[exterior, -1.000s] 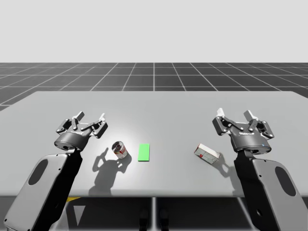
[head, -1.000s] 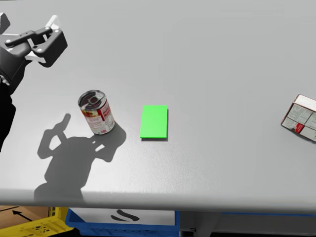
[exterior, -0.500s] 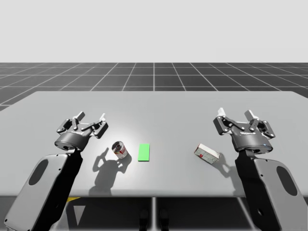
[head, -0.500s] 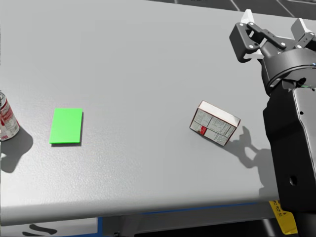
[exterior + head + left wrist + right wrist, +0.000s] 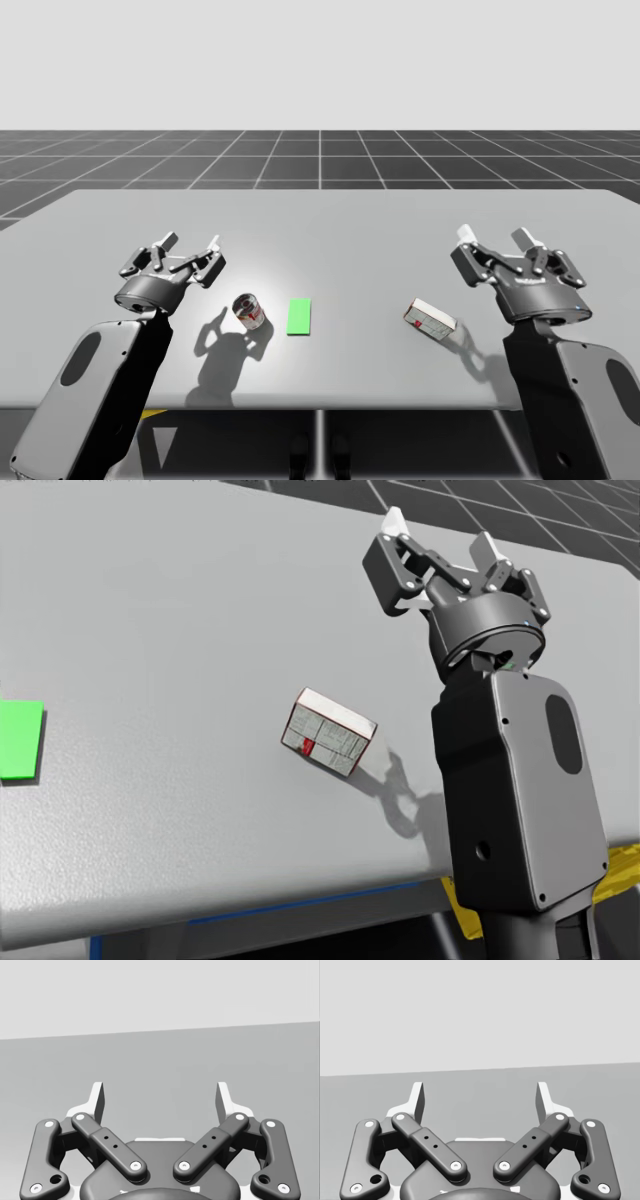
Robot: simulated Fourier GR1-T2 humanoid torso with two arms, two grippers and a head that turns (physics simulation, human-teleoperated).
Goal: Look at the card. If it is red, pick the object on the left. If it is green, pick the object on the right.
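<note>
High view: grey table (image 5: 330,220) carries 3 things, all in a row close to its near edge. Card (image 5: 299,316) is green & lies flat, a bit left of that edge's mid. Can (image 5: 249,311) stands just left of the card w/ a small gap btwn them. Box (image 5: 430,320) lies on the card's right, well apart from it, skewed to the near edge. L gripper (image 5: 190,242) hangs over the table left of & beyond the can, not touching it. Its fingers are spread wide w/ nothing btwn them. R gripper (image 5: 493,237) hangs right of & beyond the box, clear of it. Its fingers are spread likewise & hold nothing.

Head view: box (image 5: 330,731) lies on the table (image 5: 180,600) toward the near edge, 1 corner turned to that edge. An arm (image 5: 510,780) rises past the near edge, right of the box. That arm's gripper (image 5: 440,532) sits closer to the far edge than the box & apart from it, fingers spread, nothing in them. Card (image 5: 20,740), green, lies well left of the box.

L wrist view: L gripper (image 5: 161,1100) has its fingers wide apart, nothing btwn, w/ table surface (image 5: 160,1060) ahead.

R wrist view: R gripper (image 5: 481,1100) has its fingers wide apart too, nothing btwn, w/ table surface (image 5: 480,1085) ahead.
</note>
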